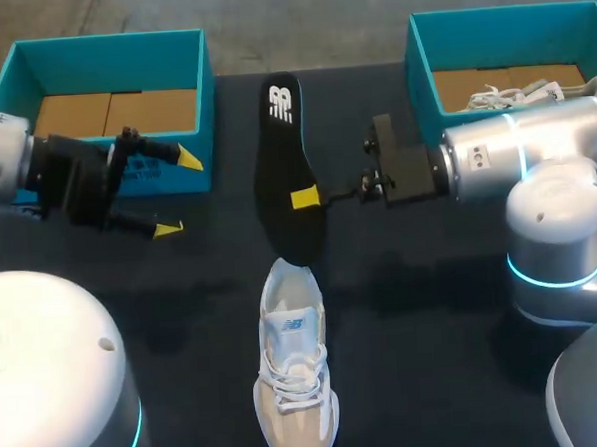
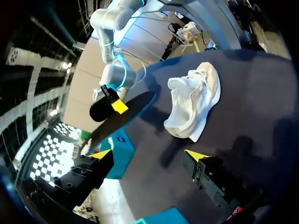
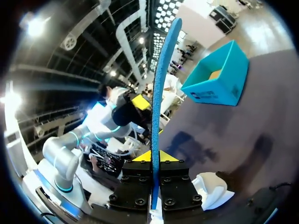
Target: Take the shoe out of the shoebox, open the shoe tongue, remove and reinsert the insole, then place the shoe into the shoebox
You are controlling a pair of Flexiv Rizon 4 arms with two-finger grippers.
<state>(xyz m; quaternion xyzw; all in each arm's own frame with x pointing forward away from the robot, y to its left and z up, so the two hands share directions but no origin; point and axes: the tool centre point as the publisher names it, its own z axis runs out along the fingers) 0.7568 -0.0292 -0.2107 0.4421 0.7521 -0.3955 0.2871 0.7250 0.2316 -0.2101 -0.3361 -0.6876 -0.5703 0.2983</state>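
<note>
Now, start with the table, which has a teal box at each far corner, the left box and the right box. Your shoe is out of both. It lies on the dark tabletop in the middle, nearer the robot than either gripper. Its long axis runs straight away from the robot, and as far as I can judge the toe points towards the robot and the open collar is at the far end.

The insole is held on almost the same line, just beyond the shoe, with its near, broader end right at the collar. Whether they touch I cannot tell. The next move turns on that alignment, because the insole has to go lengthways towards the robot and down into the opening.

Your right gripper comes in from the side and pinches the insole about midway along. In the right wrist view the insole stands edge-on between the clamped fingers. Your left gripper is spread wide and holds nothing, in front of the left box and well apart from the insole. That leaves it free to steady the shoe, which lies ahead of it.
</note>
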